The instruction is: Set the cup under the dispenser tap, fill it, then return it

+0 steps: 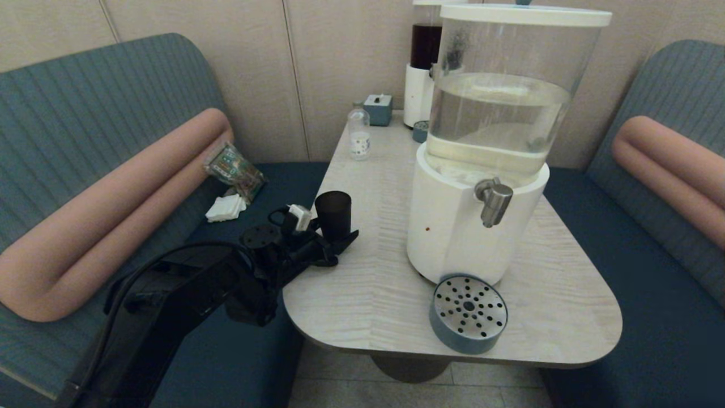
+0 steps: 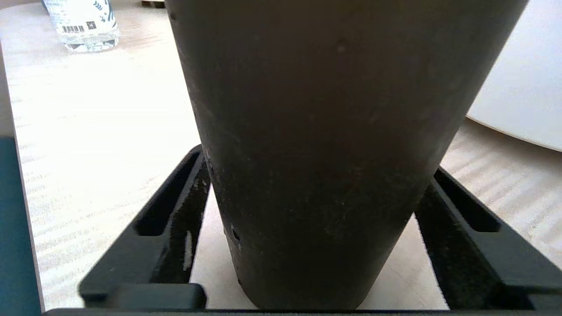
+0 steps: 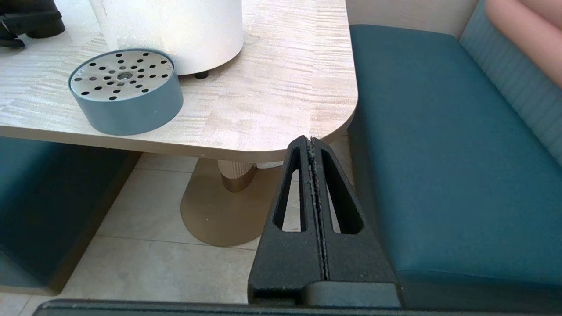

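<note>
The cup (image 1: 333,212), a small dark tumbler, stands upright near the table's left edge, well left of the dispenser tap (image 1: 494,201). The tap juts from the white base (image 1: 447,226) of the big water tank. My left gripper (image 1: 337,238) reaches in from the left and is open around the cup low down. In the left wrist view the cup (image 2: 325,131) fills the space between both black fingers (image 2: 184,219), which stand open. My right gripper (image 3: 311,141) is shut and empty, hanging below the table's near right corner, out of the head view.
A round grey perforated drip tray (image 1: 469,313) lies in front of the dispenser base, below the tap. A small clear bottle (image 1: 359,134), a blue box (image 1: 378,109) and a dark-liquid dispenser (image 1: 423,62) stand at the back. Packets (image 1: 235,170) lie on the left bench.
</note>
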Robot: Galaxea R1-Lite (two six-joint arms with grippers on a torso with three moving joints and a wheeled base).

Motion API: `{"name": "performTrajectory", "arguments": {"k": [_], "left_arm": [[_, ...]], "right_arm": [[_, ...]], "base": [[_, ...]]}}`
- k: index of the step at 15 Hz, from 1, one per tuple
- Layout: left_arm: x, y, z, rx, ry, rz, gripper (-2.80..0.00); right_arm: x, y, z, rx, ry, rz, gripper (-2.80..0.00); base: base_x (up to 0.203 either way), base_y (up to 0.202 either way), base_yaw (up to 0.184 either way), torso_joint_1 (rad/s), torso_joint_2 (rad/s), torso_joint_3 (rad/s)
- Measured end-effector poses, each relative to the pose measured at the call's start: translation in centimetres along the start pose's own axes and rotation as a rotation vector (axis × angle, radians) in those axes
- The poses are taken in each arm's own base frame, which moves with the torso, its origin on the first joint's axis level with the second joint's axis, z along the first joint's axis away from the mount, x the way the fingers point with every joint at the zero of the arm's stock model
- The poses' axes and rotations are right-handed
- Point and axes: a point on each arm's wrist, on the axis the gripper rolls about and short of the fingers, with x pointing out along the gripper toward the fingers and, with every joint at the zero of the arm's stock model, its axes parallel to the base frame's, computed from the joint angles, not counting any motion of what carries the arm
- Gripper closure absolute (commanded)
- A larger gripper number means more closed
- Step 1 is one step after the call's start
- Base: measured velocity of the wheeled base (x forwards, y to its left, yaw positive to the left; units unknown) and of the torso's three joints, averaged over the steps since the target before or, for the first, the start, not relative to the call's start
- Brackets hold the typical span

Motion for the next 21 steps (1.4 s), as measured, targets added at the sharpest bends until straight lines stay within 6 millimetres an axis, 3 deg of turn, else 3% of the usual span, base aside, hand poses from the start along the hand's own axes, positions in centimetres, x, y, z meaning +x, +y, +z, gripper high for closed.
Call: {"name": "performTrajectory", "arguments": {"k": [5, 9, 20, 21], "left_arm": [[-1.6, -1.0, 0.4, -0.024, 0.059, 0.002, -2.80], [-3.7, -2.4, 1.8, -0.044, 0.127, 0.002, -2.80], [-12.4, -8.0, 8.2, -0.114, 0.300, -0.003, -2.80], [-13.1, -8.5, 9.2, -0.111, 0.297, -0.005, 0.00]], "right_arm": [[0.0, 0.0, 0.0, 0.000, 0.000, 0.000, 0.00], [0.0, 0.0, 0.0, 0.000, 0.000, 0.000, 0.00], [0.0, 0.0, 0.0, 0.000, 0.000, 0.000, 0.00], [0.0, 0.0, 0.0, 0.000, 0.000, 0.000, 0.00]], "base": [[0.000, 0.000, 0.000, 0.000, 0.00, 0.000], [0.000, 0.000, 0.000, 0.000, 0.00, 0.000], [0.000, 0.000, 0.000, 0.000, 0.00, 0.000], [0.000, 0.000, 0.000, 0.000, 0.00, 0.000]]}}
